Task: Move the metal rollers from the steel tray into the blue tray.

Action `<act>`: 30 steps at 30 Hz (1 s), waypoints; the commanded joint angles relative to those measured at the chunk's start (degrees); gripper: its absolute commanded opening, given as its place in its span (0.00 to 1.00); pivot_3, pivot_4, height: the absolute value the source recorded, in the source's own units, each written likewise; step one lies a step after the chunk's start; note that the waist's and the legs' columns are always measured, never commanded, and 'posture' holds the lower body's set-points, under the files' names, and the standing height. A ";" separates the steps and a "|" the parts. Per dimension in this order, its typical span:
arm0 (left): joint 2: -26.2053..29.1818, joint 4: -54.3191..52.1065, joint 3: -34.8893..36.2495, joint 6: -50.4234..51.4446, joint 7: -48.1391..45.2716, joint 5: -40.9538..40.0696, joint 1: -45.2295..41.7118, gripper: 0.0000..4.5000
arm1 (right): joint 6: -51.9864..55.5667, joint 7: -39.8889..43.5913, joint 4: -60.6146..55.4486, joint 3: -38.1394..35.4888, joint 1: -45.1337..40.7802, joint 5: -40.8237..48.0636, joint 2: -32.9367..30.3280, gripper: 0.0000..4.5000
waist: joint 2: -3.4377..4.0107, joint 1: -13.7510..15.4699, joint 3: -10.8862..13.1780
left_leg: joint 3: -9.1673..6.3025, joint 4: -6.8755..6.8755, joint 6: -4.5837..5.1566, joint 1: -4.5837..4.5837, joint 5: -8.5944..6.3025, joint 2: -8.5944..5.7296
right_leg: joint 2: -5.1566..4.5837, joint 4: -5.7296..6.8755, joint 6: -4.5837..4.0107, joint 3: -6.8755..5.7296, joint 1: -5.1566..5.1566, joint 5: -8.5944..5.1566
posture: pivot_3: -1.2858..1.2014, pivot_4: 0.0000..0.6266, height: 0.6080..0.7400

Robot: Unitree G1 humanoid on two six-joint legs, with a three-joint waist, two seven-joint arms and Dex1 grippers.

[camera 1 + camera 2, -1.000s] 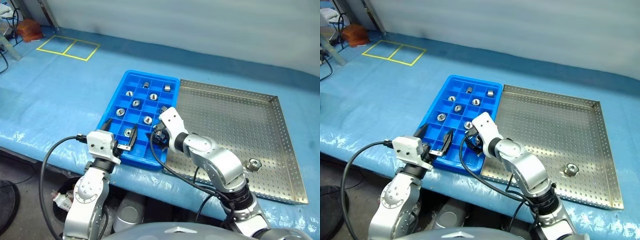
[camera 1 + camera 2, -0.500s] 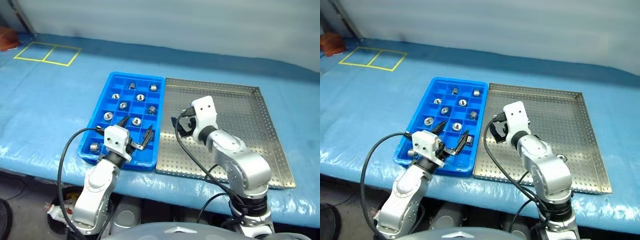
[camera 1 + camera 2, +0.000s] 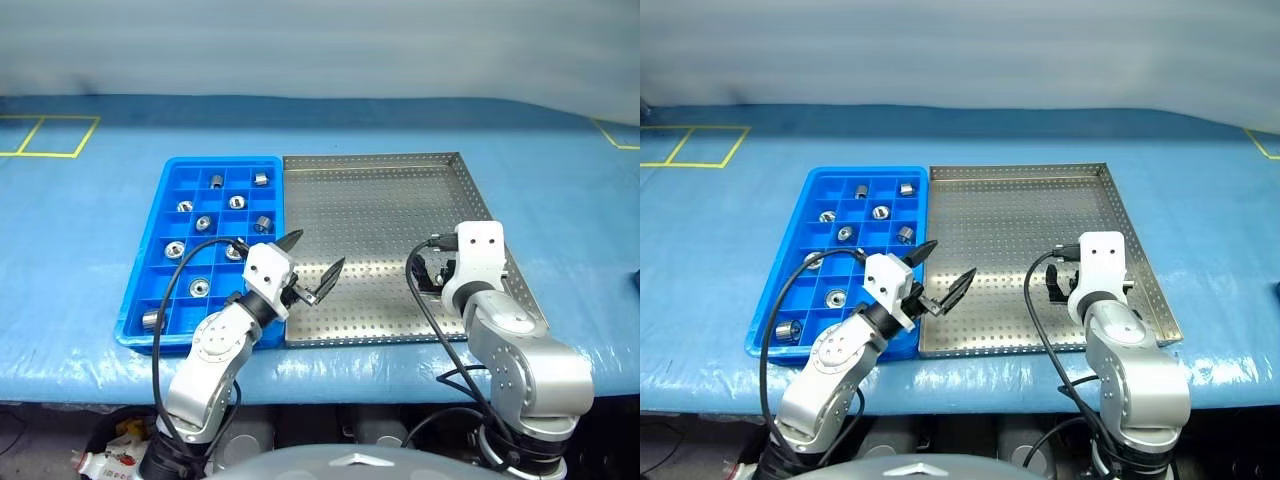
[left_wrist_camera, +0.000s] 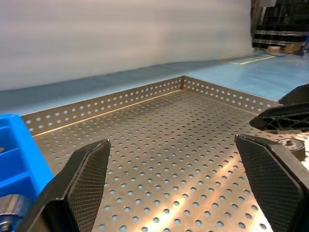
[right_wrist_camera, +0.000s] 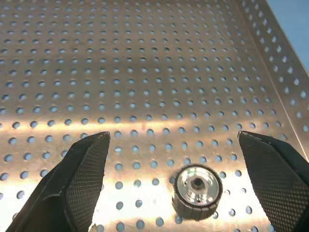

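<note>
One small shiny silver metal roller [image 5: 197,191] with a dark centre hole lies on the perforated floor of the large rectangular steel tray [image 3: 380,190], near that tray's right rim and close to its front corner. Right claw [image 5: 183,188] hangs just above it, black fingers [image 5: 84,181] spread wide, roller sitting between them but touching neither; nothing pinched. In the head views the roller is hidden behind the right wrist housing.

Left claw [image 3: 309,266] sits over the steel tray's front-left part, just beside its left rim, pointing roughly level across the tray floor, fingers [image 4: 82,179] spread wide and empty. In the left wrist view the lone roller [image 4: 292,145] shows far across the steel tray floor, under the other claw's dark fingertips.

Bright blue plastic tray [image 3: 150,235] with a grid of square compartments lies touching the steel tray's left rim, long sides parallel. Nine or so silver rollers [image 3: 203,223] sit in it, one per compartment, scattered from the far row down to the front-left corner cell [image 3: 152,320]. Rest of the steel tray floor is bare.

Both trays rest on the pale blue sheet-covered surface [image 3: 70,230]. Yellow tape squares [image 3: 40,135] marked on it well left of the steel tray, beyond the blue tray.
</note>
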 commanded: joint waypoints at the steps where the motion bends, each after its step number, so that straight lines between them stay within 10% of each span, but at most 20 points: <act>1: 0.24 -0.48 -0.31 0.02 -0.51 -0.43 -0.45 1.00 | -0.24 -0.65 -1.78 -1.52 0.94 -1.05 0.84 1.00 | 0.00 -0.20 0.00 | 0.02 0.00 0.00 0.01 0.00 0.00 | 0.00 0.00 0.01 0.03 0.00 0.00 | 0.51 0.24 1.00; 30: -0.15 -1.52 -0.22 -0.38 -0.07 -0.03 1.71 1.00 | -9.08 2.34 13.73 -3.72 2.37 -0.92 0.27 0.91 | -0.01 0.24 0.00 | 0.21 -0.05 0.02 0.27 0.00 0.00 | 0.00 0.00 0.06 0.27 0.14 0.02 | 0.55 0.24 1.00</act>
